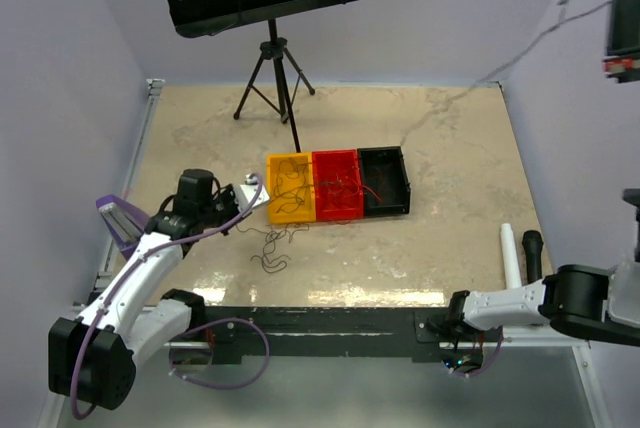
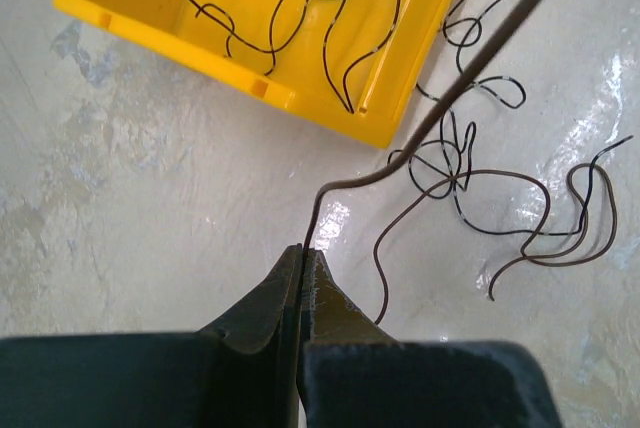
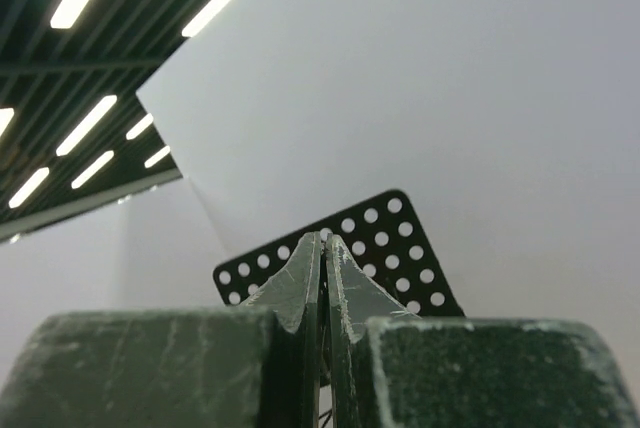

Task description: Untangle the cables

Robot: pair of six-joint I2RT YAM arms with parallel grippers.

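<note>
My left gripper (image 2: 306, 250) is shut on one thin dark cable (image 2: 440, 113), which rises from the fingertips and runs up to the right, blurred and off the table. Several loose black cables (image 2: 470, 180) lie curled on the table to its right, and show in the top view (image 1: 272, 246) too. More black cables (image 2: 300, 8) lie in the yellow tray (image 2: 130, 33). In the top view the left gripper (image 1: 255, 193) hovers by the near-left corner of the yellow tray (image 1: 274, 213). Thin dark cables (image 1: 345, 186) lie in the red tray (image 1: 337, 212). My right gripper (image 3: 323, 238) is shut on a thin cable, pointing upward.
A black tray (image 1: 384, 206) stands right of the red one. A music stand on a tripod (image 1: 272, 58) stands at the back, its perforated plate also in the right wrist view (image 3: 400, 248). The right arm (image 1: 520, 303) is raised high at the far right corner.
</note>
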